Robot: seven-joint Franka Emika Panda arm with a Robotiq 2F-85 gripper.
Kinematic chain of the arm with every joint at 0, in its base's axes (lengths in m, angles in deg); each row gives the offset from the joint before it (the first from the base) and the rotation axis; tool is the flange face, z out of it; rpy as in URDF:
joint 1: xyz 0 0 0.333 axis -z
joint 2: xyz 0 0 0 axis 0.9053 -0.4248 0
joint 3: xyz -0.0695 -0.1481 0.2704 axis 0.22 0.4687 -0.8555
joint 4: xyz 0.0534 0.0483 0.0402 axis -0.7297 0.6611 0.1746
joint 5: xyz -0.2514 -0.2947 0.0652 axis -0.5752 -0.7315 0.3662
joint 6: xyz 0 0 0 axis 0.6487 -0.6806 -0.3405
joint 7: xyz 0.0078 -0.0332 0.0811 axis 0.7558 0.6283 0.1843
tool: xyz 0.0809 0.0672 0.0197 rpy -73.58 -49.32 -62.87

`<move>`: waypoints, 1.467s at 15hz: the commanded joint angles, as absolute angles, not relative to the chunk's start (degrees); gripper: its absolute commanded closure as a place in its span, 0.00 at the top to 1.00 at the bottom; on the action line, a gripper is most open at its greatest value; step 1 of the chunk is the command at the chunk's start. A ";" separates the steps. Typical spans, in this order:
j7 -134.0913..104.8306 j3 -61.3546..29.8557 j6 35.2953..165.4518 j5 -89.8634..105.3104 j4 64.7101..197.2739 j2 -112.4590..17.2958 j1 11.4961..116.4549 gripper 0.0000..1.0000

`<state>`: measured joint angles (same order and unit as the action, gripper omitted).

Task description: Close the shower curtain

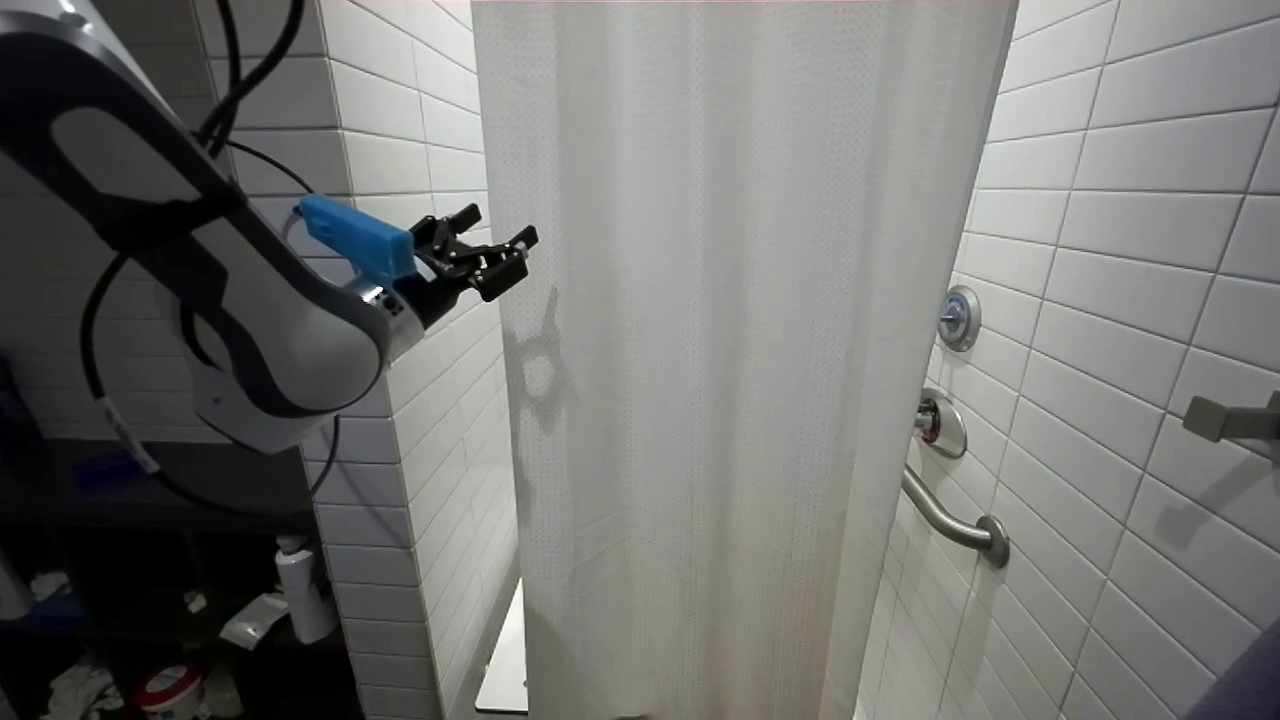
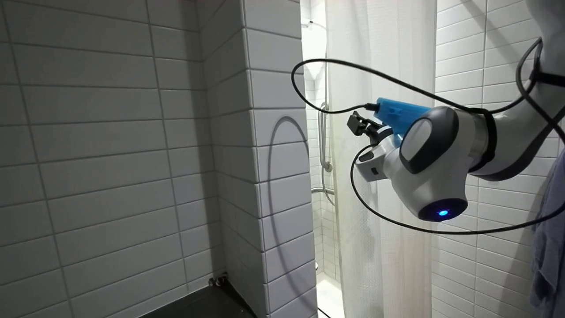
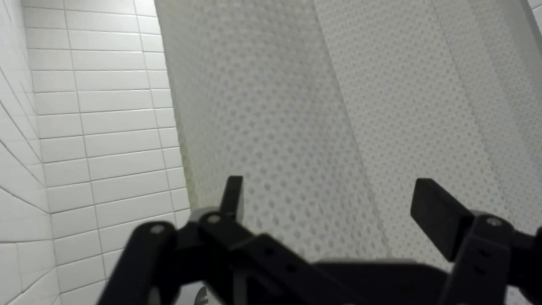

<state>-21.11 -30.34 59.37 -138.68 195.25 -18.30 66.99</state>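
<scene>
Many white tiles (image 1: 1140, 290), shower curtain (image 1: 700, 350) (dotted, softly folded), curved metal bar (image 1: 946, 520), jaws spread near the curtain's edge.

The curtain (image 3: 279, 118) is white with grey dots, the tiles (image 3: 116, 127) beside it white, the gripper (image 3: 330, 199) before it black.
</scene>
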 commanded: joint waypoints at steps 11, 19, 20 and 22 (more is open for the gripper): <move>-19.13 -35.25 61.74 -138.67 194.94 -17.39 74.41 1.00; -18.82 -47.08 62.85 -138.69 195.84 -15.40 81.86 1.00; -18.28 -47.28 63.25 -138.69 195.70 -15.47 82.74 1.00; -17.88 -48.00 63.73 -138.69 195.54 -15.42 84.46 0.97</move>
